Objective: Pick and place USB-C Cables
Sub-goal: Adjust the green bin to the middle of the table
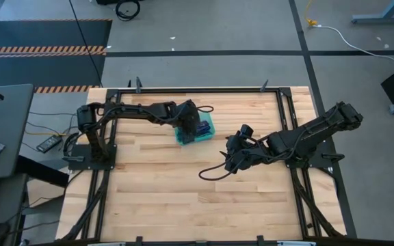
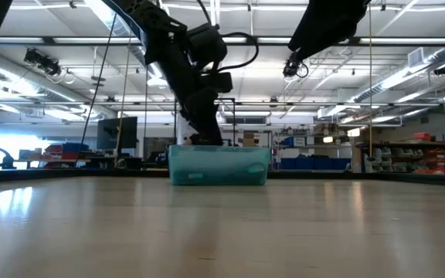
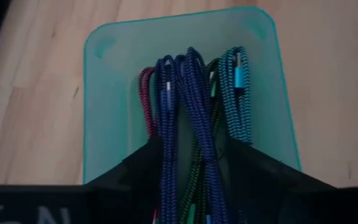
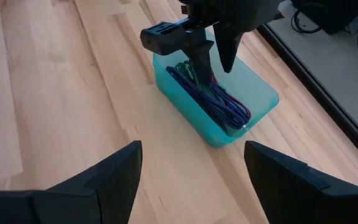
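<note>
The translucent teal tray (image 1: 206, 131) (image 3: 104, 43) stands on the far middle of the table. In it lie the cable bundles side by side: maroon (image 3: 146, 93), two purple (image 3: 194, 106), dark green (image 3: 213, 106) and teal-blue (image 3: 238, 87). My left gripper (image 1: 189, 123) (image 4: 213, 65) points down into the tray, open, with a finger on either side of the bundles. My right gripper (image 1: 230, 160) (image 4: 191, 168) is open above bare table, to the right of the tray and nearer the front edge.
A black wire loop (image 1: 211, 174) hangs from my right arm near the table's middle. Bare wood spreads to the left, near and right sides of the tray. A black frame rail (image 1: 204, 89) borders the far edge, close behind the tray.
</note>
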Controlling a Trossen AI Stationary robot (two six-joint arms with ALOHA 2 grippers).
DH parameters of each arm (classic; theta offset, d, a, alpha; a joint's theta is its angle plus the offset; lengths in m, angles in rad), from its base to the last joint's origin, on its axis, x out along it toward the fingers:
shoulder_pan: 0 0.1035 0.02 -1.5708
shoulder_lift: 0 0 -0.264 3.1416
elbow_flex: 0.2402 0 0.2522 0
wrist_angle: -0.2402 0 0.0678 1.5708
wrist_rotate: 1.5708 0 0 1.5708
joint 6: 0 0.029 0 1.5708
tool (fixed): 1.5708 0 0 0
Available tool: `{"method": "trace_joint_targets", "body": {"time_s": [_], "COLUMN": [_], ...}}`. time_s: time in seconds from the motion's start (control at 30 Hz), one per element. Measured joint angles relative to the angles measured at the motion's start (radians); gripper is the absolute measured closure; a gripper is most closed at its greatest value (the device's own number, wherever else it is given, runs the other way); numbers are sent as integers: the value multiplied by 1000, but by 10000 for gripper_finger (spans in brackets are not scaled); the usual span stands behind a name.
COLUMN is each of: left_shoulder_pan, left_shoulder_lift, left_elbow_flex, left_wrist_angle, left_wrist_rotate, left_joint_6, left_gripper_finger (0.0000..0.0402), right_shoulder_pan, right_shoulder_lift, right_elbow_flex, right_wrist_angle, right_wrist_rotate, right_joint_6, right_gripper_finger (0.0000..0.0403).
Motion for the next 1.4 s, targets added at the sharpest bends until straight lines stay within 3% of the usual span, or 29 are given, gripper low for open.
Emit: {"method": "trace_joint_targets", "body": {"time_s": [0.63, 0.93, 1.07, 1.2, 1.4], "left_shoulder_pan": [-64, -136, -187, -255, -289], "left_shoulder_lift": [-11, -65, -115, -170, -289], "left_elbow_flex": [0, 73, 113, 57, -166], "left_wrist_angle": [-65, -160, -231, -178, 98], "left_wrist_rotate": [19, -211, -226, -204, -205], "left_joint_6": [15, 70, -6, -11, -41], "left_gripper_finger": [217, 229, 230, 230, 230], "right_shoulder_pan": [0, 0, 1, 1, -12], "right_shoulder_lift": [0, 0, 0, 0, 1], "right_elbow_flex": [0, 0, 0, -13, -91], "right_wrist_angle": [0, -2, -6, 5, 62], "right_wrist_rotate": [-12, -13, -13, -13, -13], "right_joint_6": [-10, -18, -18, -19, -31], "right_gripper_finger": [115, 115, 115, 115, 115]}}
